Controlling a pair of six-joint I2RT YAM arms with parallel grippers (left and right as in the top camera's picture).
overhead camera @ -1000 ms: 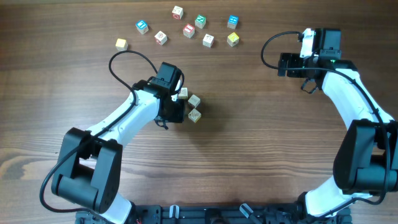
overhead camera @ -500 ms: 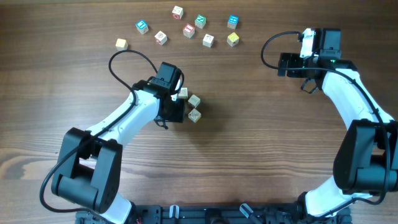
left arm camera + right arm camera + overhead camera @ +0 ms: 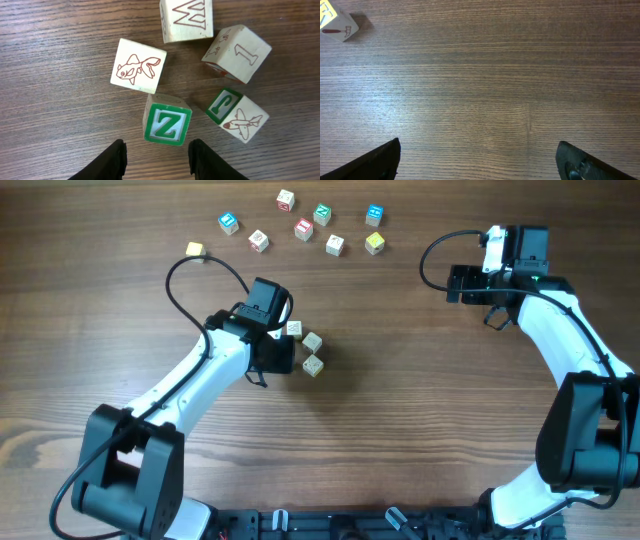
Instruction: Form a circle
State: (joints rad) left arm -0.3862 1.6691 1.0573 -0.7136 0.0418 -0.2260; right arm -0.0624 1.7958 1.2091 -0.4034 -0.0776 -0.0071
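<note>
The circle shows in the left wrist view as a tight ring of five little cubes: a green-faced Z cube (image 3: pixel 167 123), a goldfish cube (image 3: pixel 137 66), an M cube (image 3: pixel 186 19), a cube with a 1 (image 3: pixel 237 52) and a J and aeroplane cube (image 3: pixel 236 115). My left gripper (image 3: pixel 158 156) is open, its black fingertips (image 3: pixel 116 159) just short of the Z cube and holding nothing. From overhead the left gripper (image 3: pixel 272 340) hides part of the ring; three pale cubes (image 3: pixel 313 342) show beside it. My right gripper (image 3: pixel 479 160) stands wide open over bare wood at the right (image 3: pixel 466 283).
Several loose cubes lie in a scattered row at the back: a blue one (image 3: pixel 229 222), a yellow one (image 3: pixel 195 250), a red one (image 3: pixel 304 229), a green one (image 3: pixel 322 214) and others. One cube (image 3: pixel 339 26) shows at the top left of the right wrist view.
My left arm's elbow has swung left and its gripper has turned slightly beside the ring. The cubes and the right arm stay where they were.
</note>
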